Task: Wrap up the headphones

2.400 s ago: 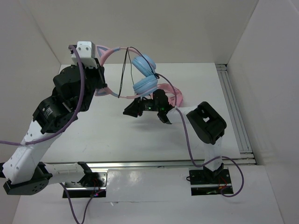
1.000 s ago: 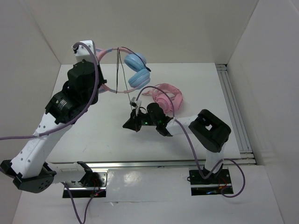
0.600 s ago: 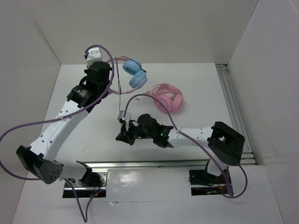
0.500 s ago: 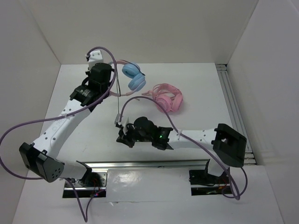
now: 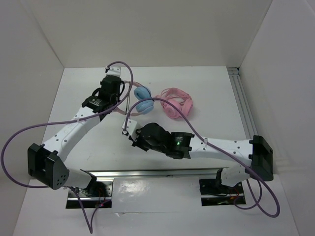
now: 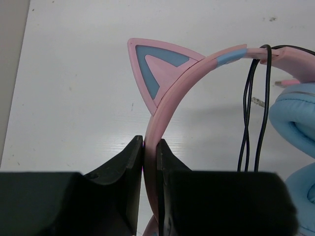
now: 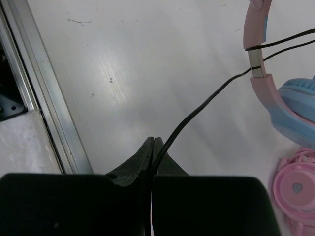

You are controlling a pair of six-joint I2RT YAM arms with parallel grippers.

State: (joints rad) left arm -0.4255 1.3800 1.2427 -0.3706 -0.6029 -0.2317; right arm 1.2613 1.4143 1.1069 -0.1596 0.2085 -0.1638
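Overhead, top view, headphones: at the rear middle of the worktop, blue ear cups side by side, just left of the all-pink headphones. Whether the two sets touch cannot be told.
Top view, left arm: reaches in from the near left, and its tip meets the headphones on their left side.
Top view, right arm: lies low across the front, with its tip pointing left, in front of the headphones.
Top view, cable: thin black line from the headphones toward the right arm's tip.
Left wrist view, left fingers: clenched on the pink headband, one on each side, touching it.
Left wrist view, cat ear: pink with a blue inset, on the headband just beyond the grasp.
Left wrist view, cable: two black strands hang over the headband, right of the cat ear, beside one of the ear cups.
Right wrist view, right fingers: pressed together, grasping the cable, which leaves the tips and runs up and right to the headband, crossing it in two strands.
Right wrist view, surroundings: one of the ear cups lies below the crossing. The all-pink headphones are in the lower right corner. A metal rail runs along the left edge.
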